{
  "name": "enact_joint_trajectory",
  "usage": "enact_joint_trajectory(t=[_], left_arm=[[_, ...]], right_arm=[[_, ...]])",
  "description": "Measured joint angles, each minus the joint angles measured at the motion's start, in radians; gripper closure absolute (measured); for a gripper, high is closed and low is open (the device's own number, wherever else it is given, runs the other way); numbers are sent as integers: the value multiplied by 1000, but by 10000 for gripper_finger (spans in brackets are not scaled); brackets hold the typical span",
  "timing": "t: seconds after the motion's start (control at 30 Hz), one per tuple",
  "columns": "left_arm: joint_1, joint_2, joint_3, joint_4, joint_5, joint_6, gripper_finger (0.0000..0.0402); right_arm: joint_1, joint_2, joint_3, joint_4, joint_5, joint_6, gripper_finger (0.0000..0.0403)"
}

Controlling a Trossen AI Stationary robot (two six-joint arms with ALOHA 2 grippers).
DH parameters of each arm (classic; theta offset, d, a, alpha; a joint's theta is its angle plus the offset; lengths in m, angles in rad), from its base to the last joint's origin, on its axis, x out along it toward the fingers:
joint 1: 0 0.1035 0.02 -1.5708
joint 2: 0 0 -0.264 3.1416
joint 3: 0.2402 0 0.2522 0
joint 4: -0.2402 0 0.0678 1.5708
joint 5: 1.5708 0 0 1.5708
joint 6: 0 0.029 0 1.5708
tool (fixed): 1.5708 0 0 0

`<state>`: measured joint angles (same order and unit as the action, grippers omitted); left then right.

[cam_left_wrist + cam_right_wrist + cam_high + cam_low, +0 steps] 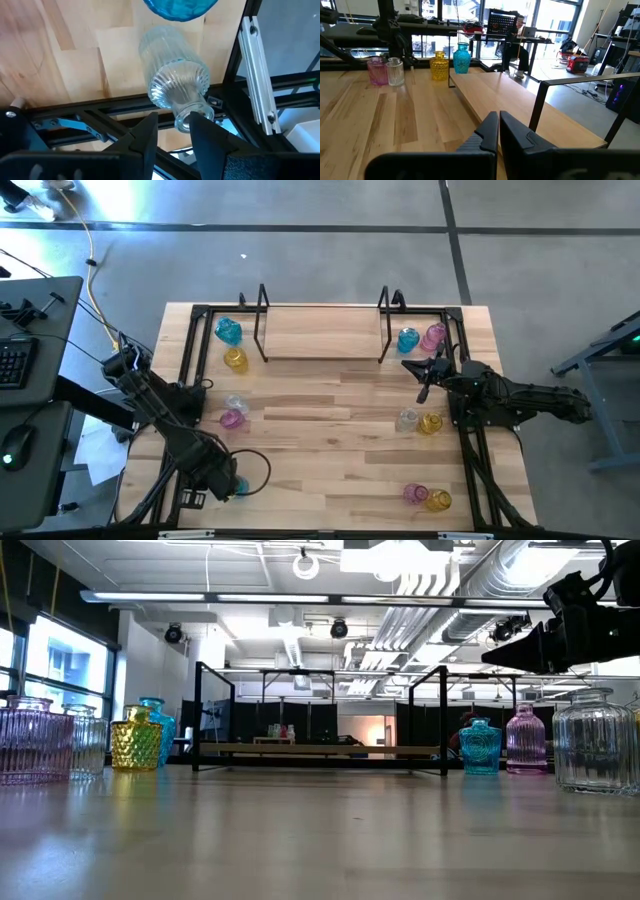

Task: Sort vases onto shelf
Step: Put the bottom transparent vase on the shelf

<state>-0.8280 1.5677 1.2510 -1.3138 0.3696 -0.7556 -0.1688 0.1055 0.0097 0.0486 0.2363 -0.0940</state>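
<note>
My left gripper [176, 131] is open at the table's near left corner [228, 480]. Its fingers stand at the mouth of a clear ribbed vase's neck [190, 117]. A teal vase [176, 7] stands just beyond it [239, 486]. My right gripper [498, 131] is shut and empty, and it hovers right of the shelf [424, 376]. The shelf [322, 332] is a wooden board between black frames on the far side, with no vase on it. Other vases stand in pairs: teal [228, 331] and yellow [235, 359], clear [236, 404] and pink [231, 420], and teal [407, 339] and pink [433, 335]. My left gripper comes at the clear vase's neck [186, 111] from above, slanting, with one finger [149, 131] to one side of it and the other finger [206, 133] over its rim. Whether either finger touches the glass I cannot tell.
A clear vase [406, 420] and a yellow vase [431, 423] stand below my right arm. A pink vase [415, 495] and a yellow one [439, 500] are near the right near corner. The black rail frame [190, 370] edges the table. Bare wood [320, 450] lies in the middle.
</note>
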Motion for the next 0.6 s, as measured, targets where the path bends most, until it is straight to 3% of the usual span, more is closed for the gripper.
enact_joint_trajectory(t=[0.6], left_arm=[[-45, 0, 0, -8, 8, 6, 300]], right_arm=[[0, 0, 0, 0, 0, 0, 403]])
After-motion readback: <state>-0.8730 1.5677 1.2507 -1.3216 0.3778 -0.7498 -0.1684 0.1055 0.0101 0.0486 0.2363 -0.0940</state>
